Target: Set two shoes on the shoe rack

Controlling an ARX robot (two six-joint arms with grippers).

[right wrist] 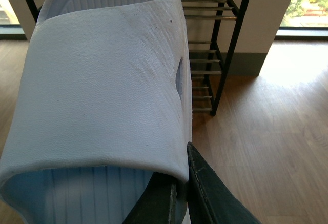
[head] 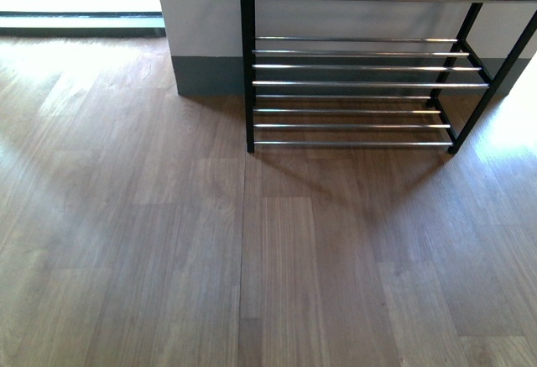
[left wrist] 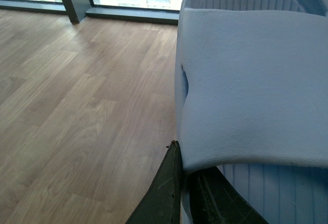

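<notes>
No text, label, brand mark or number is legible in any of my three views. The left slide (left wrist: 256, 85), the right slide (right wrist: 102, 90) and the shoe rack (head: 249, 90) show only plain, unmarked surfaces as far as I can resolve.

Wood floor (head: 168, 258) runs to a white pillar (head: 201, 6)

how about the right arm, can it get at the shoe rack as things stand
Probably yes. The right gripper is shut on a pale blue slide, and the shoe rack stands ahead across bare floor, with nothing seen in between. Whether its reach suffices cannot be told.
</notes>
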